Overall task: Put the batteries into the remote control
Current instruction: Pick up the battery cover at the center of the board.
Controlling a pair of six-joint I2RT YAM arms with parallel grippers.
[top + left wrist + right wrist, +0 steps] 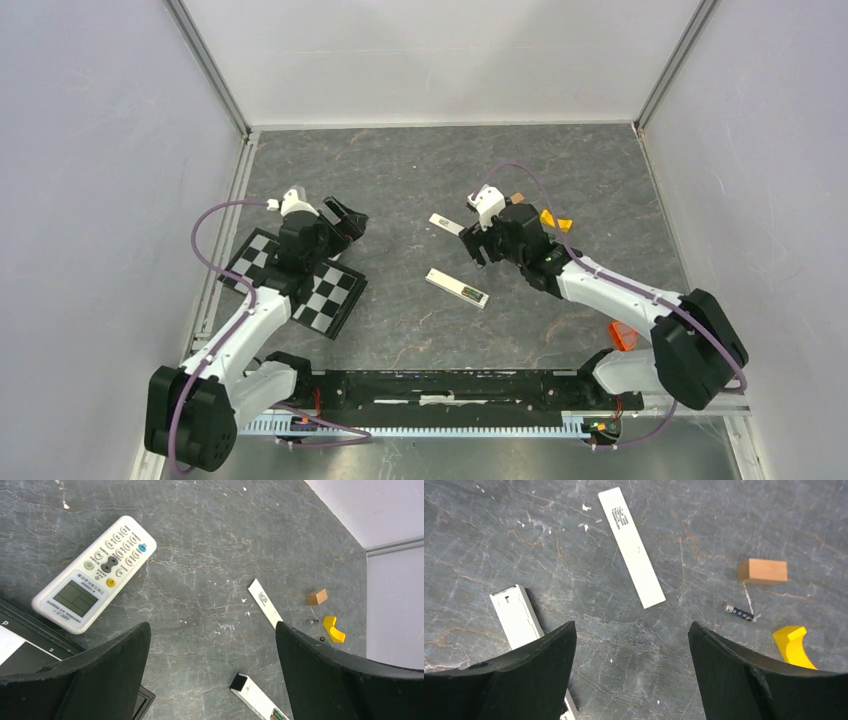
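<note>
- Battery point(739, 612) lies loose on the bench point(704, 520), off to the right of the right pincer point(631, 627) and outside the finger on that side. It sits between the brown block point(762, 571) and the yellow curved piece point(793, 645), touching neither.
- Long axis of the battery runs nearly along the pincer's closing line, slightly tilted. My read: the wrist needs a shift right plus a turn to pinch across the thin body.
- Remote control point(457, 288) is mid-bench, back up, recess open, lying diagonal with the recess end toward the arm bases. In the right wrist view it runs under the pincer's other finger.
- Second cell point(471, 293) looks seated in the recess; too small to confirm.
- Battery cover point(631, 545) lies flat just beyond the remote control, apart from it.
- Right arm is nearer to both battery and remote control: elbow folded, wrist pitched down, pincer spread wide and empty, hovering off the bench.
- Left arm hangs over the checkerboard point(330, 300), left pincer point(212, 627) spread fully and empty. An LCD remote point(95, 572) lies face up ahead-left of it, well apart from the battery.
</note>
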